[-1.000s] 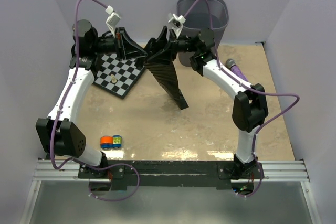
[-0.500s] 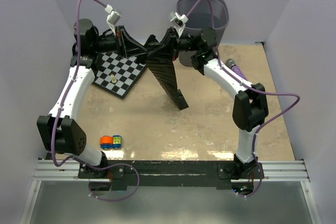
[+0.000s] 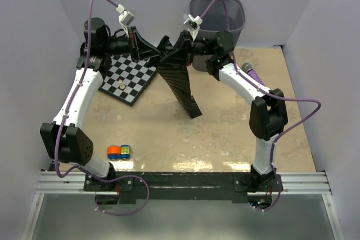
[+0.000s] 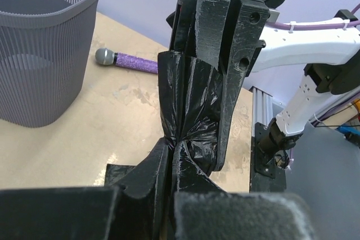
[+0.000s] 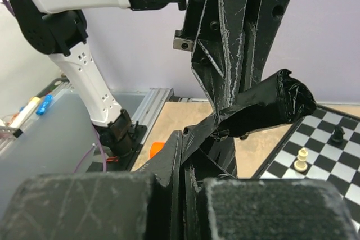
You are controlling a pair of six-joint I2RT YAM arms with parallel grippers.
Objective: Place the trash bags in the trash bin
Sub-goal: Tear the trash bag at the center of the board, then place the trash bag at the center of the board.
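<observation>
With the left end effector (image 3: pixel 153 55) and right end effector (image 3: pixel 172 53) each clamped on the bag (image 3: pixel 180 85), which hangs left of the bin (image 3: pixel 236 26), best lift both together over the rim before releasing.

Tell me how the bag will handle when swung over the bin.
Likely floppy: the bag hangs as a long strip from the left gripper and right gripper. Probably light and slippery: thin, glossy, crinkled film. Its tail may catch the bin rim.
</observation>
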